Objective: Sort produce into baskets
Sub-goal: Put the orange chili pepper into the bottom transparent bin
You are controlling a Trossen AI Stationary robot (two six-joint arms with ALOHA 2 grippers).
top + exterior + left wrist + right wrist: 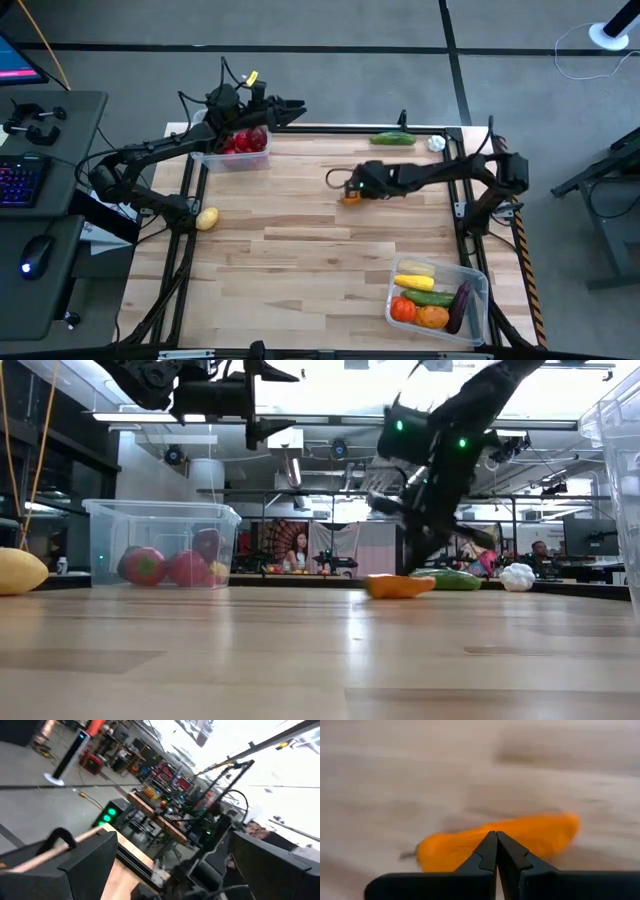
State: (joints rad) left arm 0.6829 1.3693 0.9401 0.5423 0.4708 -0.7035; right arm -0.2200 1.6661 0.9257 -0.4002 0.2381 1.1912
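Observation:
An orange carrot-like piece (350,199) lies on the wooden table near its middle; it also shows in the low view (400,586). My right gripper (496,835) is shut and empty, its tips just over that piece (545,835). My left gripper (292,107) is open and empty, raised beside the far-left clear basket (232,160), which holds red produce (244,141). The near-right clear basket (478,285) holds yellow, green, red, orange and purple pieces. A green cucumber (393,139) and white garlic (437,143) lie at the far edge, and a yellow piece (207,218) lies at the left edge. My right gripper points its shut fingertips (490,845) down and slanting at the middle of the orange piece, which lies flat on the table. I cannot tell whether the tips touch it.
A black frame rail (330,128) runs along the table's far edge. Bare wood (300,260) spans the middle and near left of the table. A desk with keyboard and mouse (30,180) stands beyond the left edge.

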